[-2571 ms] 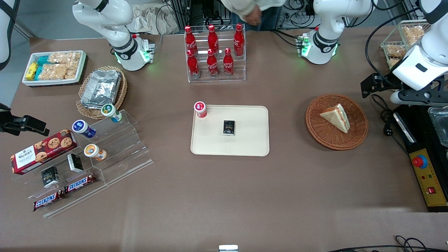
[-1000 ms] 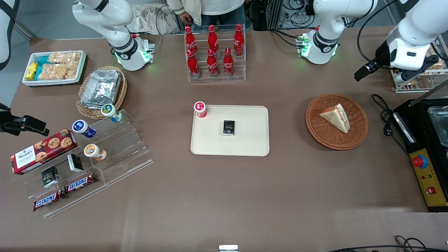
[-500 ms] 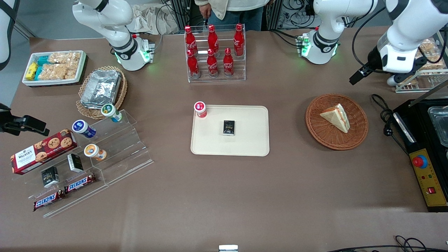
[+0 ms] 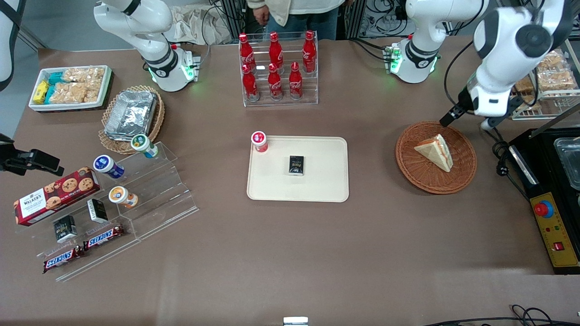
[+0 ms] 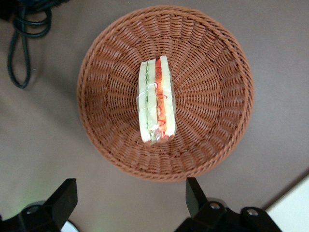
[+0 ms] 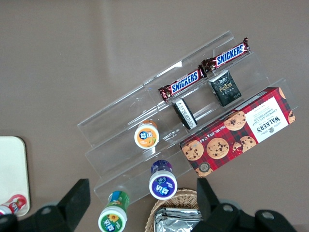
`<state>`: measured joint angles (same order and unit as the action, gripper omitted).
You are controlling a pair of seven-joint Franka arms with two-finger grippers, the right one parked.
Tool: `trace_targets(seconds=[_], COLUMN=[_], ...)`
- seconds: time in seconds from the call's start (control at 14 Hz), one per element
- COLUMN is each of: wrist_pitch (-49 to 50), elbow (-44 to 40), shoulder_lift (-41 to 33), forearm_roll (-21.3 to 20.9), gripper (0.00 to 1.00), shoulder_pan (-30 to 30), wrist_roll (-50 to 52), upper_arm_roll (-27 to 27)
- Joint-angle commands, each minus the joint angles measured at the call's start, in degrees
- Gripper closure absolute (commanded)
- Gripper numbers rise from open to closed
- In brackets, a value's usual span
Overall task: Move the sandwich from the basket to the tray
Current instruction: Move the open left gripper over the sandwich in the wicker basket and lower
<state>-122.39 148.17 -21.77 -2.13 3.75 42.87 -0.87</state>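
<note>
Front view: the sandwich (image 4: pixel 436 151) sits in the reddish-brown wicker basket (image 4: pixel 419 174), toward the working arm's end of the desk (image 4: pixel 290 253). The cream tray (image 4: pixel 326 181) lies well apart from the basket, in the middle of the desk, with a small black box (image 4: pixel 296 165) on it and a red-lidded cup (image 4: pixel 259 141) at its corner. The left arm's gripper (image 4: pixel 485 121) hangs above the basket's rim, on the edge farther from the camera; it's mostly hidden under the arm here. A rack of red cola bottles (image 4: pixel 277 68) stands farther from the camera than the tray.

Left wrist view: looking straight down on the basket (image 5: pixel 212 87), the sandwich (image 5: pixel 156 99) rests near its centre with the cut edge up, green and red-orange layers showing. The gripper (image 5: pixel 130 200) is still high above the basket's rim, jaws wide apart, holding nothing and touching nothing.

Right wrist view: the clear acrylic stand (image 6: pixel 145 121) with Snickers bars (image 6: pixel 205 70), small black boxes, lidded cups and a Walkers cookie box (image 6: pixel 239 130), plus a corner of the tray (image 6: pixel 12 174) and part of the basket with the foil.
</note>
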Motion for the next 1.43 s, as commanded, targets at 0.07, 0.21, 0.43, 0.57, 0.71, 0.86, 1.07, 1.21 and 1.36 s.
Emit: trace_targets(seconds=[0.07,0.21,0.43,0.57,0.71,0.86,1.07,1.21,1.36], wrist_pitch=[-9.77,-14.87,-20.95,-22.62,-23.77,-25.08,-26.15,-26.15,-26.24], elbow=[1.77,2.39,3.44,3.44,3.44,3.36,3.18,3.09,2.92], shoulder_lift=[7.78,11.73,15.87,17.63,18.95,20.45,21.77,21.77,22.12], forearm_roll=[-0.85,-0.85,-0.94,-0.94,-0.94,-0.94,-0.94,-0.85,-0.94], gripper=[0.0,0.0,0.0,0.0,0.0,0.0,0.12,0.6,0.91], shoulder_pan=[-0.41,-0.41,-0.41,-0.41,-0.59,-1.38,-1.38,-1.47,-1.47], wrist_roll=[3.53,5.11,5.65,5.56,5.65,5.56,5.56,5.56,5.56], upper_arm_roll=[0.35,0.35,0.26,0.26,0.17,0.17,0.17,-0.09,-0.97])
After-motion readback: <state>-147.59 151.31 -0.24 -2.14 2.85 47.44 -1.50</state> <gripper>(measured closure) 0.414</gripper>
